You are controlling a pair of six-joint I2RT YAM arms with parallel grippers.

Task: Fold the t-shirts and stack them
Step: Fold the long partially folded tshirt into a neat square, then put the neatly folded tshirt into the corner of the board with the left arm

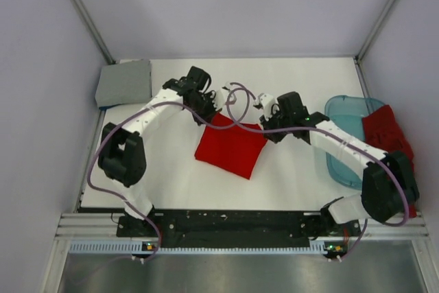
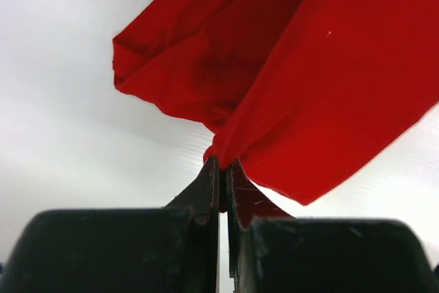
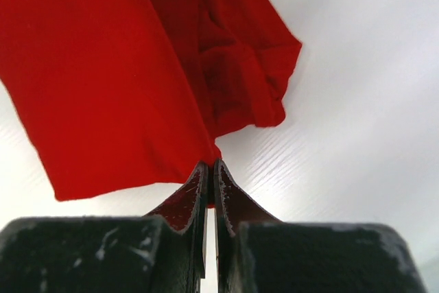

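Note:
A bright red t-shirt (image 1: 232, 146) hangs partly folded over the middle of the white table, held at its far edge by both grippers. My left gripper (image 1: 211, 111) is shut on its left corner; the cloth (image 2: 295, 87) runs out from the closed tips (image 2: 223, 164). My right gripper (image 1: 266, 128) is shut on the right corner; the cloth (image 3: 123, 80) runs out from its closed tips (image 3: 209, 164). A darker red t-shirt (image 1: 385, 135) lies bunched in the tub. A folded light grey t-shirt (image 1: 124, 82) lies at the far left corner.
A translucent light-blue plastic tub (image 1: 341, 143) stands at the right edge of the table. Grey walls close in the table on the left, back and right. Purple cables loop over both arms.

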